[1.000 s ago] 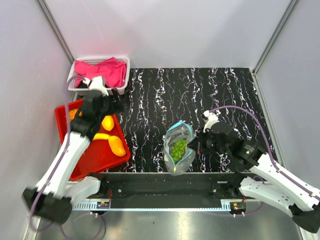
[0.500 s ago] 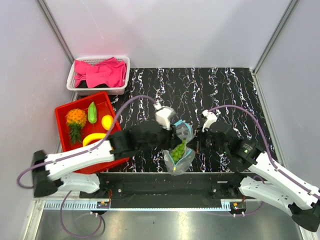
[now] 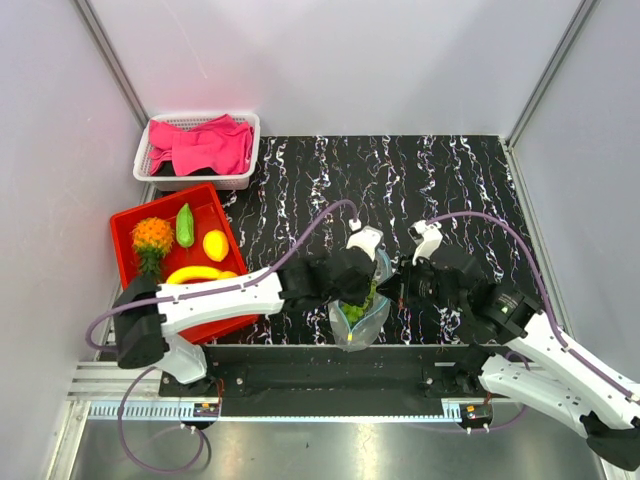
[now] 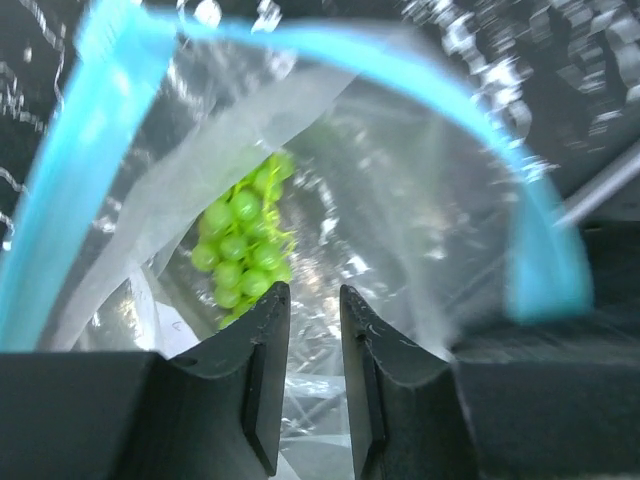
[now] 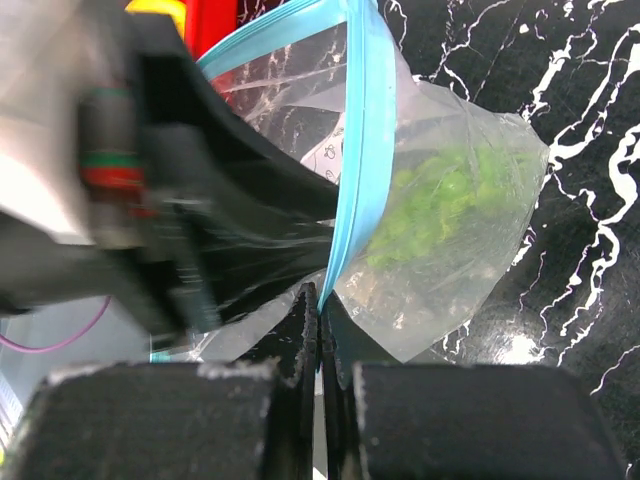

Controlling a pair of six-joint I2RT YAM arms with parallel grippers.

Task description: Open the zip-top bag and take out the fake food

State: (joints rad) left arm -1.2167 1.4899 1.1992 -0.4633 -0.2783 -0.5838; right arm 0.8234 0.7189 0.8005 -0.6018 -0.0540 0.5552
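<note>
The bag stands open at the table's near edge, green grapes inside. The left gripper reaches into its mouth, fingers narrowly apart just short of the grapes. The right gripper pinches its blue rim.

The clear zip-top bag stands open, blue zip rim spread, holding green fake food.
</note>
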